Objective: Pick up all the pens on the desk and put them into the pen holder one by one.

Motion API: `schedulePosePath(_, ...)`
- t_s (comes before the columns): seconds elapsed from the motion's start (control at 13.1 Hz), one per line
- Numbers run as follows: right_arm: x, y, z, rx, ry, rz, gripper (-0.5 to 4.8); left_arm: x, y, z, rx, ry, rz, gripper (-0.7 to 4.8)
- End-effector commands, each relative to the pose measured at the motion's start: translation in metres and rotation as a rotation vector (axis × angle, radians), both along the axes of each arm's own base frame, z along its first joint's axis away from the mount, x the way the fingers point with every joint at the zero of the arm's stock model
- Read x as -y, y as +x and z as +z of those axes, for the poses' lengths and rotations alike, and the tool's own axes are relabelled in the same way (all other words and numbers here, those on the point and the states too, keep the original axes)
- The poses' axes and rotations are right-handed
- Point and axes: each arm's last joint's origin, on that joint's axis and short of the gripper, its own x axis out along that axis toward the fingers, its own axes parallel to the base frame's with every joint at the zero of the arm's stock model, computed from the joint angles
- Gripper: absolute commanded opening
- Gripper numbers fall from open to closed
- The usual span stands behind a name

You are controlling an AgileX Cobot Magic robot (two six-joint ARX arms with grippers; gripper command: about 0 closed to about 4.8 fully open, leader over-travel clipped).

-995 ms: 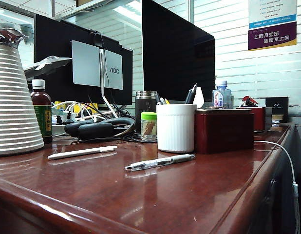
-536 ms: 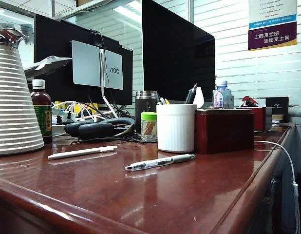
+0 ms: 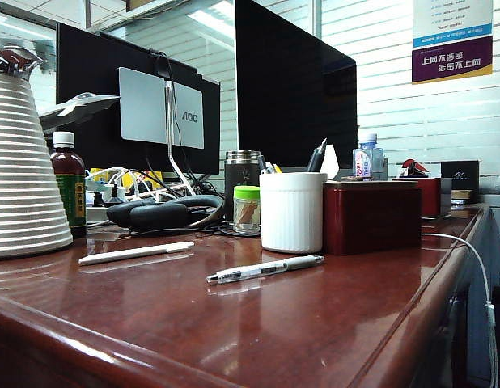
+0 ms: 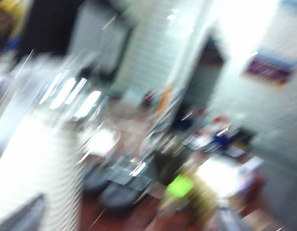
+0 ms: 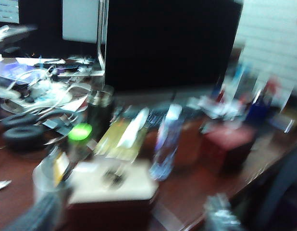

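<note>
The exterior view is sharp and shows neither arm. On the glossy reddish-brown bench (image 3: 315,323) lie both pens: the white pen (image 3: 137,253) towards the left, and the clear silver-grey pen (image 3: 266,268) nearer the front, well apart from each other. Behind them the ribbed white pen holder (image 3: 292,212) stands upright just beside the dark red box (image 3: 373,217), with dark pens sticking out of it.

Both wrist views are heavily smeared. In the left wrist view only a green lid (image 4: 180,186) and a broad white ribbed shape read clearly. The right wrist view gives the monitor (image 5: 167,43), black headphones (image 5: 21,131) and a green-lidded jar (image 5: 79,132). A grey blur at each frame's edge may be the left pincer and right pincer, but I cannot tell whether their jaws are apart or together.

The bench's rounded front edge runs across the foreground with bare wood around both pens. A white cable (image 3: 475,263) hangs over the right edge. White blinds and a poster (image 3: 452,40) back the room.
</note>
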Motion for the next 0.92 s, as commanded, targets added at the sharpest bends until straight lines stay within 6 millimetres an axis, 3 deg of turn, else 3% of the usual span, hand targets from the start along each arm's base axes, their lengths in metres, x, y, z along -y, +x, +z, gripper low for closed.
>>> schedulePosePath(0.08,-0.007,0.036,0.031,-0.049,-0.066,0.091,4.03,0.003,0.026,0.057,0.004,0.127,-0.162,4.79)
schedulePosePath(0.15,-0.011,0.048,0.039,-0.034,-0.071,0.174,4.03,0.003,0.042,0.074,-0.023,0.129,-0.189,4.79)
schedulePosePath(0.23,-0.017,0.072,0.048,-0.014,-0.080,0.305,4.03,0.006,0.073,0.090,-0.079,0.126,-0.254,4.79)
schedulePosePath(0.31,-0.027,0.093,0.046,-0.083,-0.082,0.358,4.03,0.024,0.094,0.088,-0.136,0.165,-0.350,4.79)
schedulePosePath(0.38,-0.036,0.103,0.041,-0.124,-0.089,0.397,4.03,0.041,0.102,0.078,-0.185,0.230,-0.379,4.79)
schedulePosePath(0.46,-0.062,0.124,0.020,-0.239,-0.173,0.506,4.03,0.070,0.106,0.054,-0.340,0.400,-0.376,4.79)
schedulePosePath(0.54,-0.080,0.133,0.006,-0.302,-0.256,0.581,4.03,0.080,0.105,0.041,-0.436,0.496,-0.354,4.79)
schedulePosePath(0.77,-0.125,0.152,-0.034,-0.351,-0.596,0.643,4.00,0.089,0.104,0.016,-0.642,0.627,-0.320,4.79)
schedulePosePath(0.92,-0.146,0.166,-0.055,-0.390,-0.713,0.655,3.99,0.091,0.110,0.003,-0.749,0.617,-0.326,4.79)
